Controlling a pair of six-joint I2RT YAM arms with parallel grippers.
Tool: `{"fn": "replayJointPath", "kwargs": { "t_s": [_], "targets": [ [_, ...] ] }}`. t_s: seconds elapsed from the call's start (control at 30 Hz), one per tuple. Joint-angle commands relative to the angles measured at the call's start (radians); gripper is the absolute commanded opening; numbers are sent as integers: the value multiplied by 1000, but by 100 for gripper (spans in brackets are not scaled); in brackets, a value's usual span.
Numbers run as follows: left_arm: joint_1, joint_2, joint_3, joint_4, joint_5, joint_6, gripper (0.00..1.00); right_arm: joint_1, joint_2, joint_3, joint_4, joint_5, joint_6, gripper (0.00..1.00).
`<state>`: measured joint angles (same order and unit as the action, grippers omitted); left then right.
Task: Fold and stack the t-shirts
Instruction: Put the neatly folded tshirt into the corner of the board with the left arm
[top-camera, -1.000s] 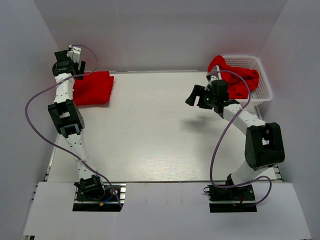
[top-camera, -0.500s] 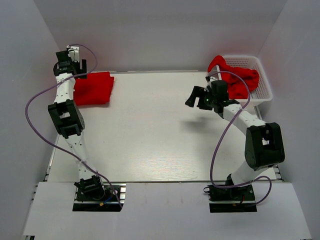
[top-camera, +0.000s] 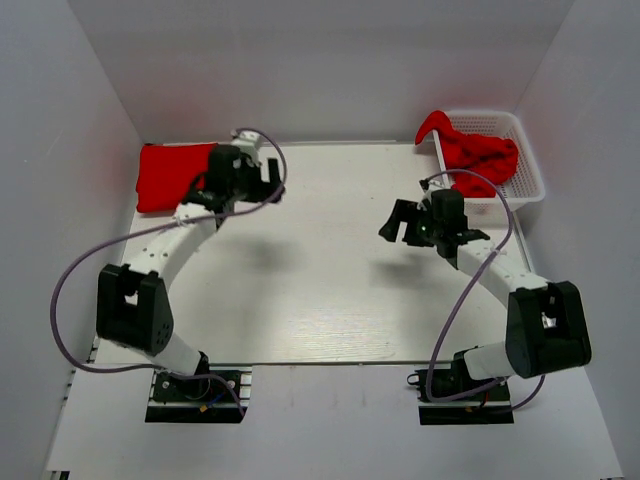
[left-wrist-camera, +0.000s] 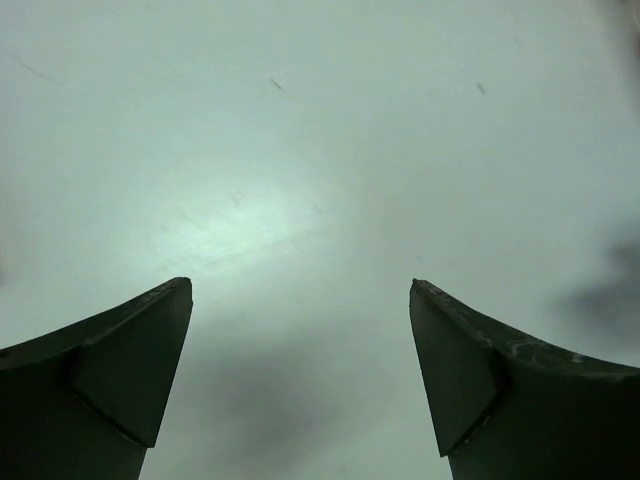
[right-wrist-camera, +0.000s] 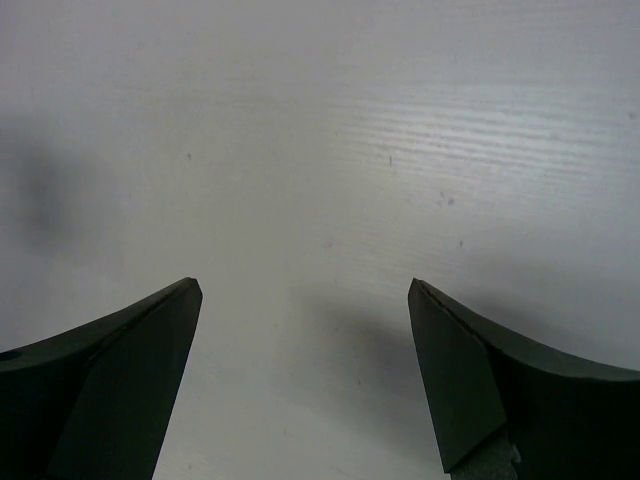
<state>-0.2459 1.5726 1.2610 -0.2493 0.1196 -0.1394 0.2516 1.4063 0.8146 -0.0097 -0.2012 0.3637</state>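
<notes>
While left hand (top-camera: 268, 180) and right hand (top-camera: 398, 222) hang wide open, folded t-shirt (top-camera: 165, 175) lies at 10 o'clock, loose t-shirts (top-camera: 478, 158) in basket (top-camera: 530, 172) at 2 o'clock.

Overhead view from behind; wrist views close over the table (top-camera: 320, 300)

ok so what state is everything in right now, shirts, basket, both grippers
folded t-shirt: folded flat, far left corner of the table
crumpled t-shirts: unfolded, heaped in the basket, one end over its rim
basket: upright, far right corner, holding the heap
left gripper: open, empty, over the table
right gripper: open, empty, over the table
</notes>
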Motion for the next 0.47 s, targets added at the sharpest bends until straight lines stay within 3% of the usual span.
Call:
{"fn": "replayJointPath", "kwargs": {
  "t_s": [0.0,0.2,0.43],
  "targets": [
    [-73,-60,-165,45,-44,-130,100,0,-76,-74,28,-3,1,90],
    [-200,-212,-399,54,-32,-216,100,-2,-211,-208,31,31,37,90],
    [-259,-258,-361,-28,-138,-187,100,-2,-294,-318,117,13,55,90]
  ]
}}
